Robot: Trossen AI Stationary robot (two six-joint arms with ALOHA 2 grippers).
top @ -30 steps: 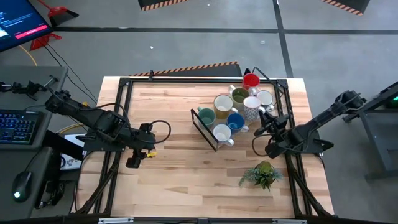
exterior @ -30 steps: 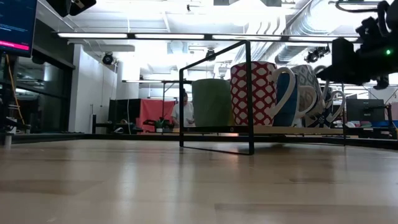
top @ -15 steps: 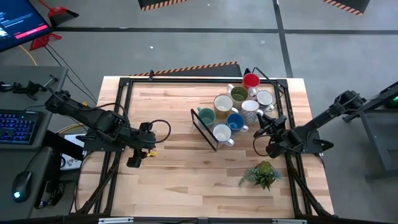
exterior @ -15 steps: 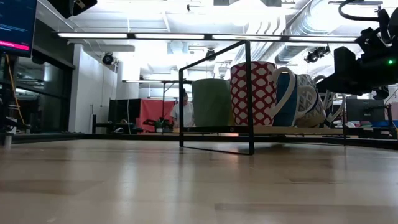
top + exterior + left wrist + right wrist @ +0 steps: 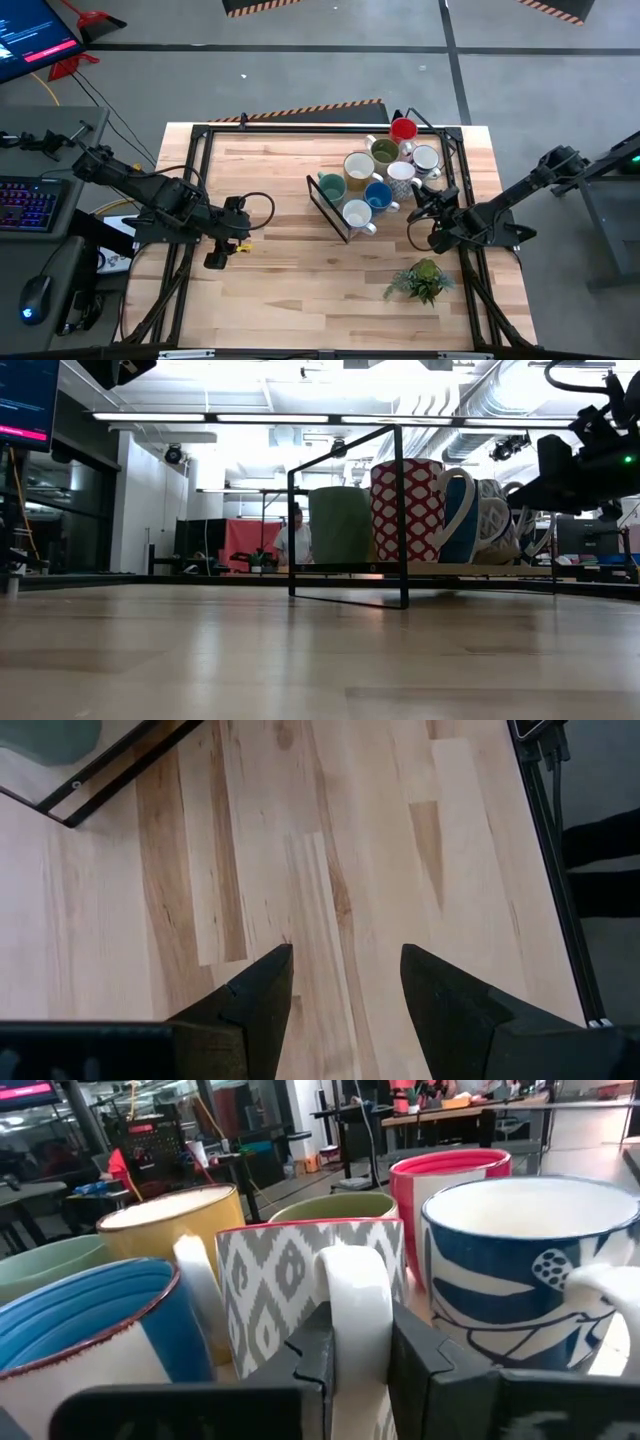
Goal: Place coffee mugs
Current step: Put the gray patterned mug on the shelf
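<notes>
Grey-and-white patterned ceramic mug (image 5: pixel 300 1270) is held among the coffee mugs (image 5: pixel 375 180) clustered on the wooden table's (image 5: pixel 280 290) far right; only the wrist view shows the right gripper (image 5: pixel 358 1342) pinching its white handle. Left gripper (image 5: pixel 340 982) hangs partly open over bare wood.

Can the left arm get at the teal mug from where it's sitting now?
Probably not directly. The left gripper hovers open over bare table, and the black wire frame stands upright between it and the teal mug. It would likely have to come in from above.
</notes>
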